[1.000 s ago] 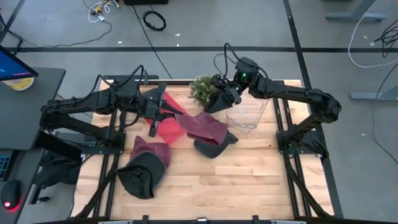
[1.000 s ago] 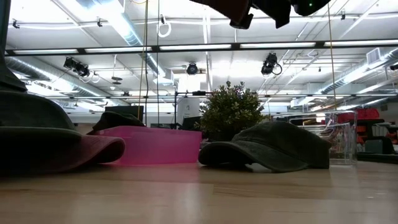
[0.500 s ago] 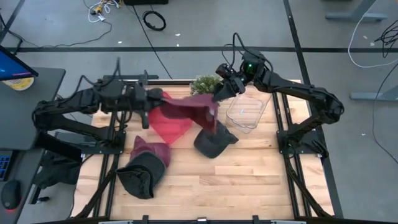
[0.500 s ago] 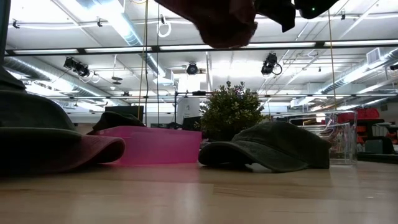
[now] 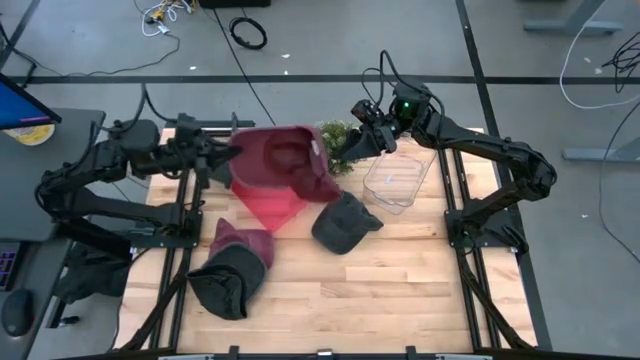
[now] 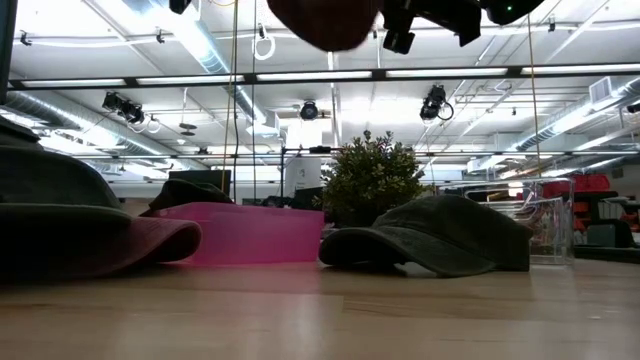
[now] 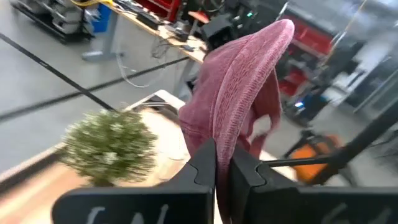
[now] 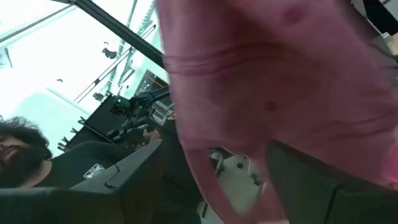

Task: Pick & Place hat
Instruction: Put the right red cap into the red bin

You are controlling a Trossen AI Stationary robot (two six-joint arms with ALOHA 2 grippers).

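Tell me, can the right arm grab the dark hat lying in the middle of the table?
Probably yes. The right gripper is open and empty, and the dark hat lies uncovered below it; the held red hat hangs off to one side.

Ribbed, matt maroon cloth hat (image 7: pixel 239 93) pinched in the left gripper (image 7: pixel 224 168); below it, a translucent pink plastic bin (image 5: pixel 270 205) on pale, smooth wooden table (image 5: pixel 400 290).

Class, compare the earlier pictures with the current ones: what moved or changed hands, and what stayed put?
The left gripper, shut on the maroon hat, has swung it to the left, above the pink bin. The right gripper is open near the plant. The green cap and stacked hats stayed.
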